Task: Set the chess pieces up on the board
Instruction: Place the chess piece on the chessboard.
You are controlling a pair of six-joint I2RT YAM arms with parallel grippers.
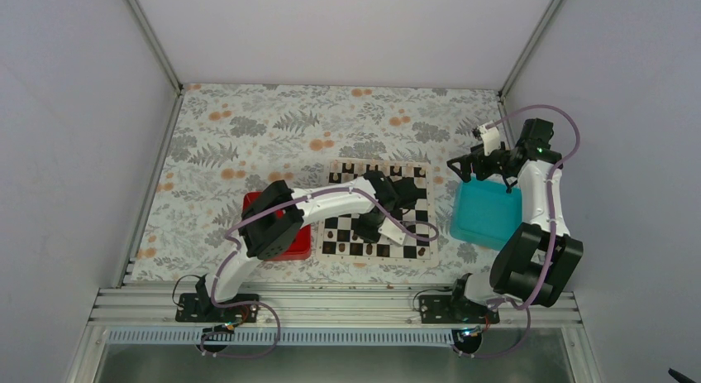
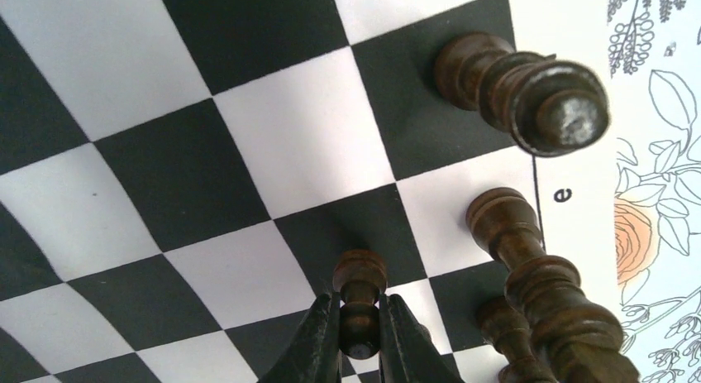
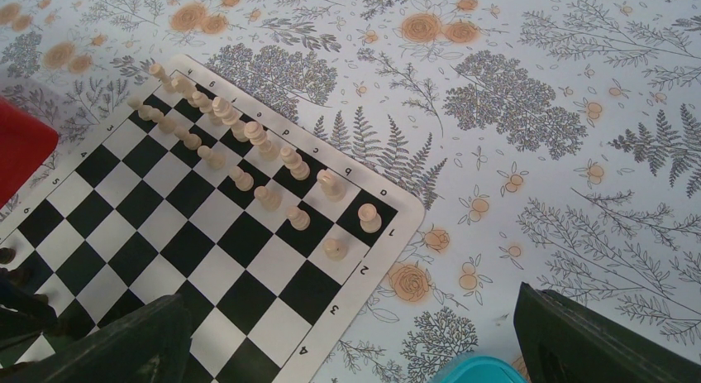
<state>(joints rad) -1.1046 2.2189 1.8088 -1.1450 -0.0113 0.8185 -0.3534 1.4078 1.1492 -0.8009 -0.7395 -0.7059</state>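
Note:
The board (image 1: 426, 209) lies mid-table; it fills the left wrist view (image 2: 207, 176) and shows in the right wrist view (image 3: 165, 226). My left gripper (image 1: 372, 227) hangs over the board's near part and is shut (image 2: 360, 333) on a small dark pawn (image 2: 360, 304), whose base is at a black square. Three more dark pieces (image 2: 529, 85) stand beside it along the board's edge row. My right gripper (image 1: 488, 164) is open and empty (image 3: 355, 350), held above the far edge of the teal tray.
Pale pieces (image 3: 248, 168) stand in two rows at the board's far side (image 1: 380, 169). A red tray (image 1: 252, 203) lies left of the board, partly under my left arm. A teal tray (image 1: 484, 213) lies right of the board. The floral cloth (image 3: 537, 110) covers the table.

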